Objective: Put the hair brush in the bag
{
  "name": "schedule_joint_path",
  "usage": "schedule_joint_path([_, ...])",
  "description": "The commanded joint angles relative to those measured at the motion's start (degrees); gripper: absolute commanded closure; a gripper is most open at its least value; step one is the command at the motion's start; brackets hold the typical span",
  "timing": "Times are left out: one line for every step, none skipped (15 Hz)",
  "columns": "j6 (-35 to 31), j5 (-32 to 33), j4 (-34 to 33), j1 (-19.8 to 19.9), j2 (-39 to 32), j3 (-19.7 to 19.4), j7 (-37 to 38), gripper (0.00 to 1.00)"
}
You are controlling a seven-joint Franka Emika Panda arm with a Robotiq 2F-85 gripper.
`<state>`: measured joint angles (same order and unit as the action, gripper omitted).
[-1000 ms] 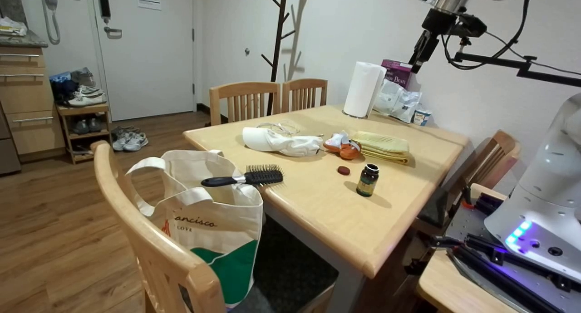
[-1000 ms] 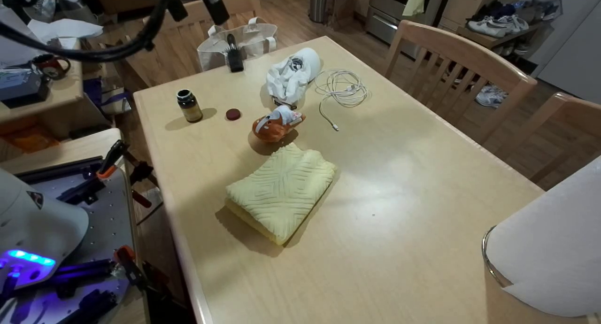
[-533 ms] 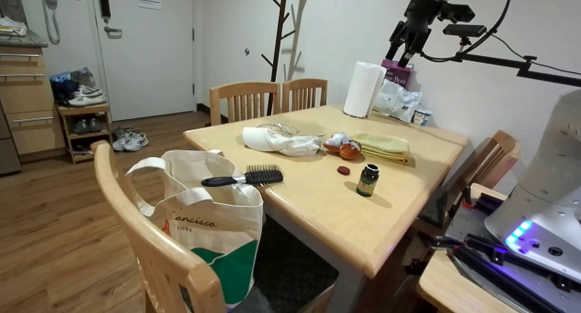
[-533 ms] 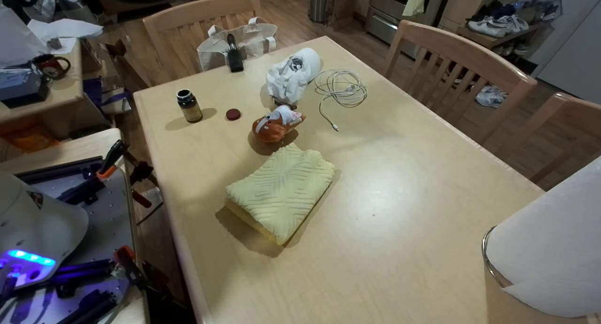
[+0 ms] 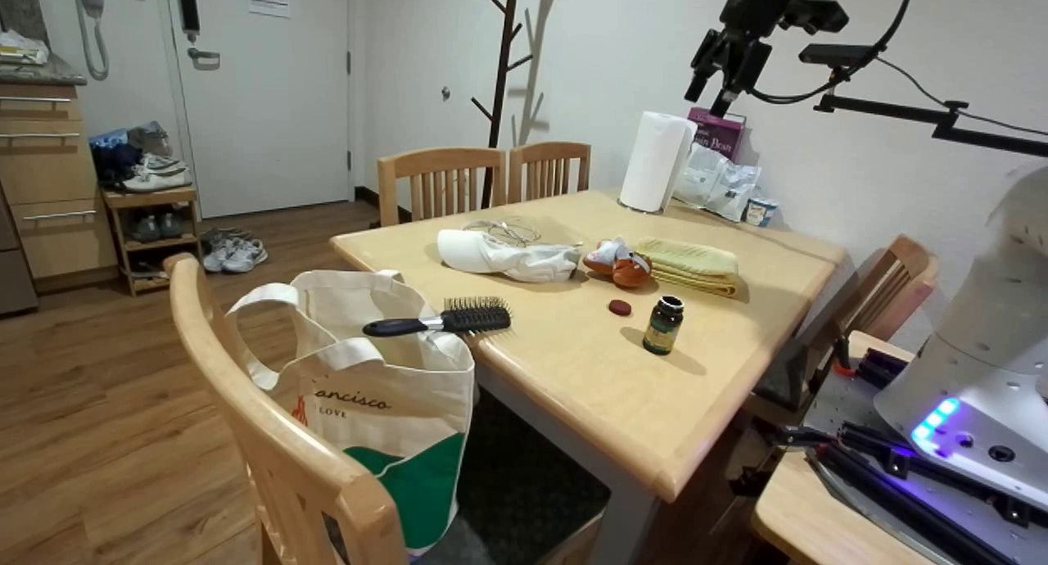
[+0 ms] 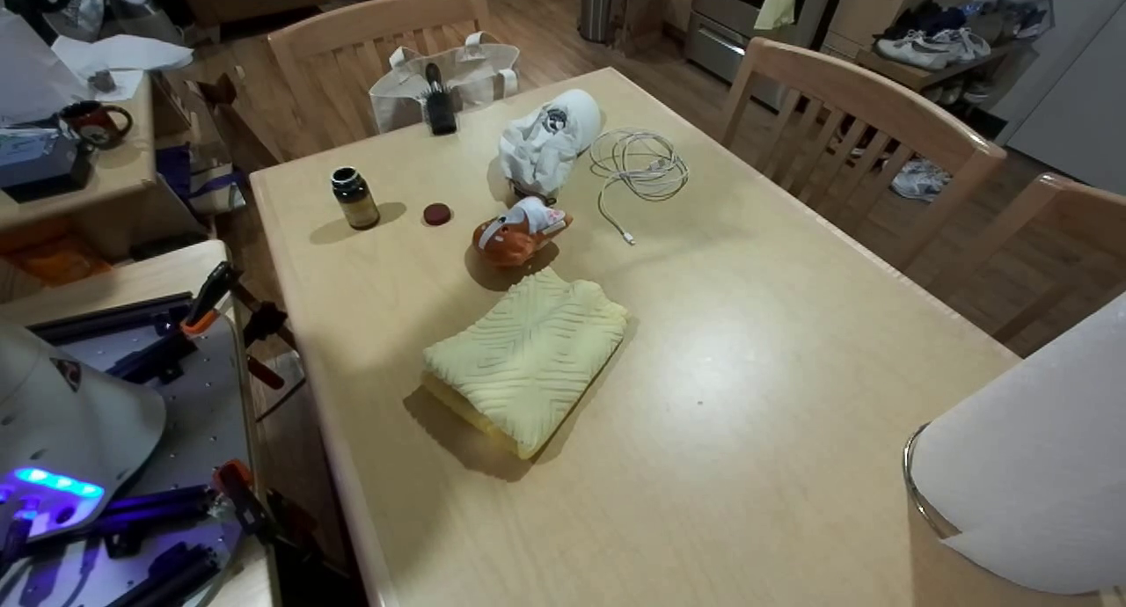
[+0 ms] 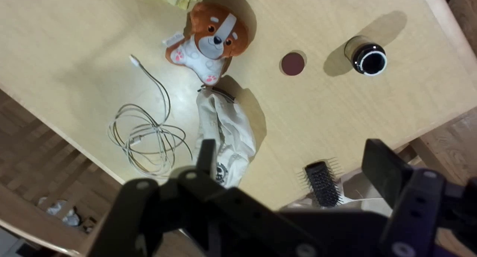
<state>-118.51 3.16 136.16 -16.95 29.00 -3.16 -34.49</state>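
Observation:
The black hair brush [image 5: 477, 316] lies bristles up at the table's near edge. Its bristle head is on the table, and its handle reaches over the open cloth bag. It also shows in an exterior view [image 6: 441, 113] and in the wrist view [image 7: 322, 183], where its handle is hidden behind the gripper. The cream bag [image 5: 409, 397] with a green print stands by the table at a chair; it also shows in an exterior view [image 6: 400, 106]. My gripper [image 5: 709, 97] is open and empty, high above the table. In the wrist view the gripper [image 7: 288, 152] has its fingers wide apart.
On the table [image 5: 565, 360] are an open dark bottle [image 5: 663, 326], a red cap [image 5: 620, 308], a white cap [image 5: 508, 256], a plush dog [image 5: 618, 264], a yellow cloth [image 5: 688, 265], a coiled cable [image 6: 639, 165] and a paper towel roll [image 5: 655, 162]. A chair back [image 5: 278, 418] stands beside the bag.
My gripper has moved left and slightly up in an exterior view and turned, so both fingers now show. The arm parts have left the top of another exterior view. The brush and bag have not moved.

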Motion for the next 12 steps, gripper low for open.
schedule_joint_path([2.86, -3.37, -9.53, -3.27, -9.25, 3.52, -5.72, 0.00])
schedule_joint_path([4.52, -2.91, -12.02, -3.58, -11.88, 4.96, -6.04, 0.00])
schedule_joint_path([5.72, -3.10, -14.36, -3.96, -14.56, 5.99, -6.91, 0.00])
schedule_joint_path([7.27, -3.68, -16.92, -4.16, -17.48, 6.89, -7.88, 0.00])
schedule_joint_path([7.92, -2.92, -19.18, -3.71, -20.57, 8.32, -7.34, 0.00])
schedule_joint_path([8.06, -3.26, -21.00, -3.46, -23.07, 9.31, -8.14, 0.00])
schedule_joint_path([7.79, -2.87, -22.73, -3.06, -25.56, 10.35, -8.28, 0.00])
schedule_joint_path([5.30, -2.98, -23.59, -2.85, -27.84, 11.32, -8.75, 0.00])
schedule_joint_path([4.67, -3.47, -24.34, -2.53, -29.73, 12.05, -10.35, 0.00])
schedule_joint_path([4.24, -3.19, -24.33, -1.78, -30.33, 12.44, -11.15, 0.00])
schedule_joint_path([4.76, -1.81, -22.21, -1.56, -27.85, 13.23, -7.52, 0.00])
schedule_joint_path([4.42, -1.73, -23.03, -1.30, -29.52, 13.62, -8.05, 0.00])
